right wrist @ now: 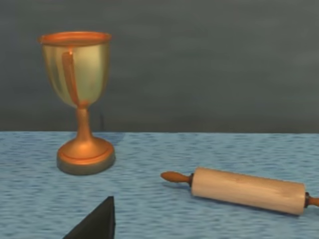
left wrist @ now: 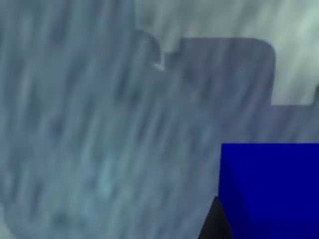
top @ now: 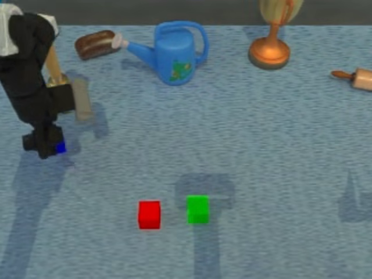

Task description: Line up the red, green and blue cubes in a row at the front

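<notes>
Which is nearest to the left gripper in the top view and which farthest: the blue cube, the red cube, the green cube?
From the left gripper, at the table's left:
1. Blue cube, right at the gripper.
2. Red cube, front, near the middle.
3. Green cube, just right of the red one.

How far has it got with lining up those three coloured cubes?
The red cube and green cube already sit side by side, slightly apart, near the front. In hand: the left tool is at the blue cube, far out on the table's left. Left to do: bring blue into the row. The right arm is out of the top view.
</notes>
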`<move>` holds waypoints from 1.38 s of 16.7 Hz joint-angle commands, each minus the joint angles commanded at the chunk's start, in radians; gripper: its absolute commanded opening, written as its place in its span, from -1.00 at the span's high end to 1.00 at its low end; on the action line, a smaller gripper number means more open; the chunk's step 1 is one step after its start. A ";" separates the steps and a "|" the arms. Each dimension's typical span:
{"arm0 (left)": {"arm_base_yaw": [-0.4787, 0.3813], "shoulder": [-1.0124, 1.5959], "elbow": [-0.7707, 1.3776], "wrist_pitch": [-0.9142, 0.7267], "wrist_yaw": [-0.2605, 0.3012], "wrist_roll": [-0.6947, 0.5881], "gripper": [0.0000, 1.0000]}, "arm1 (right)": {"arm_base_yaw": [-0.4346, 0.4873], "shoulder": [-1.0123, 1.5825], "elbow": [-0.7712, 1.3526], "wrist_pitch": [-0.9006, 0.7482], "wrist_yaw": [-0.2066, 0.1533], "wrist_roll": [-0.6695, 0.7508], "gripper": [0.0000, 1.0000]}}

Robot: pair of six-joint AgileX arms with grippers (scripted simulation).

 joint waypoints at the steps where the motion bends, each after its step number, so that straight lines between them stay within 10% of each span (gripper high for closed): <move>1: 0.005 -0.016 0.023 -0.041 -0.001 -0.002 1.00 | 0.000 0.000 0.000 0.000 0.000 0.000 -1.00; 12: -0.063 -0.024 0.125 -0.145 -0.001 -0.049 1.00 | 0.000 0.000 0.000 0.000 0.000 0.000 -1.00; 23: -0.761 0.165 0.491 -0.325 0.002 -0.486 1.00 | 0.000 0.000 0.000 0.000 0.000 0.000 -1.00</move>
